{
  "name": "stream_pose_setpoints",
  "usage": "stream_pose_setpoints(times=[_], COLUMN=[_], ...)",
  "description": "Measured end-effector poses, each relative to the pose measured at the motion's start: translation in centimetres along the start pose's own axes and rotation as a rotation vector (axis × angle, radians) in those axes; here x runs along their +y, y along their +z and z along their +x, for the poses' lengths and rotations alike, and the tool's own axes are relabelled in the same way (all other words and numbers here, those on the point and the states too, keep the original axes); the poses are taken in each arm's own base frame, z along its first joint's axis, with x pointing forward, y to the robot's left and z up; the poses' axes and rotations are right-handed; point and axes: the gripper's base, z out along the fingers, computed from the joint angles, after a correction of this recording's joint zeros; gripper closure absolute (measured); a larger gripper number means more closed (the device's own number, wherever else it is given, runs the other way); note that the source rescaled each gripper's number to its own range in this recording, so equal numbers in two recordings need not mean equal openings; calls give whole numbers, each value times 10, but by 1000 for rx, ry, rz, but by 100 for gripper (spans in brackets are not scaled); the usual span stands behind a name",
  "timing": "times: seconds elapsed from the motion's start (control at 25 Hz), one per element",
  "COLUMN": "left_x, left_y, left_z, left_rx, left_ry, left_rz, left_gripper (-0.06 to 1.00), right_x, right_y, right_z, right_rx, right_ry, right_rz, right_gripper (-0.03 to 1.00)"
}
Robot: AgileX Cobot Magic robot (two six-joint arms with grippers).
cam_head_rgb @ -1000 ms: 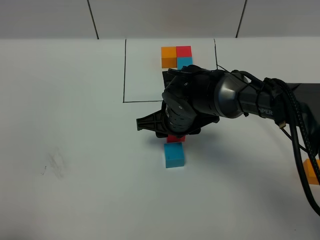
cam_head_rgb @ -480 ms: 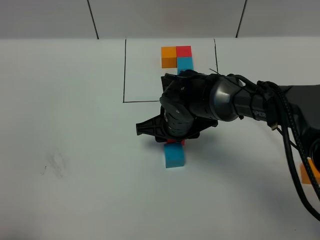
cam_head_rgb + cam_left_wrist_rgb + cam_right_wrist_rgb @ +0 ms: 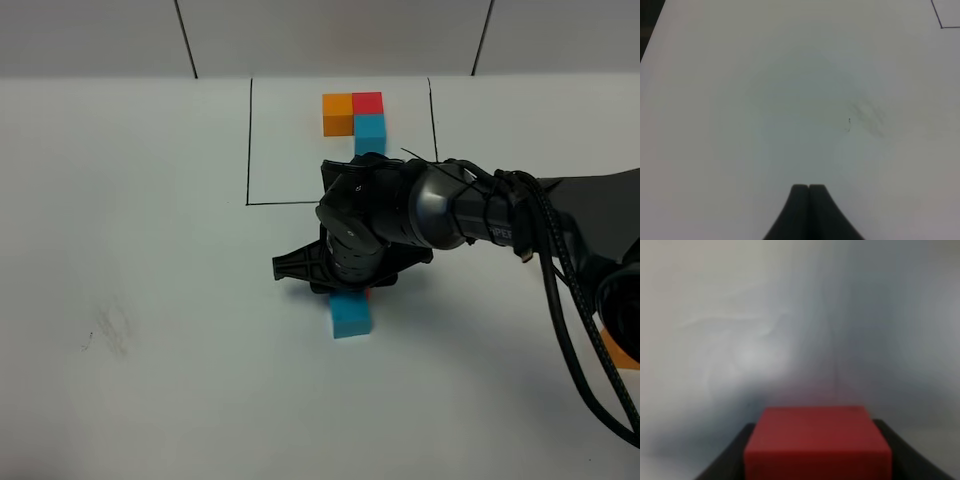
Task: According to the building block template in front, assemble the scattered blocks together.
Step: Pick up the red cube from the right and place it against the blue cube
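The right end effector is clamped on the red block, low and just beside the blue block on the bench. Set down skewed, it could shove blue or leave a gap, spoiling the L of the template. The left end effector is pressed together

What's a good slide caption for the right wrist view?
Right hand shut on the red block, blurred white table beyond.
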Motion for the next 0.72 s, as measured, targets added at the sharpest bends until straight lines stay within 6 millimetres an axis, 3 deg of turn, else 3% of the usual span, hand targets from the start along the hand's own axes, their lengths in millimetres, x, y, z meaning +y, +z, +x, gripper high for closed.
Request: stream_pose_setpoints(times=[0.72], left_x=[0], left_y=[0], left_z=[0], left_rx=[-1], left_ry=[2], left_rz=[0], left_gripper=[94], right_x=[2], right_y=[0], right_z=[-2], right_rx=[-15], right_ry=[-4], right_rz=[-24], right_gripper=[54])
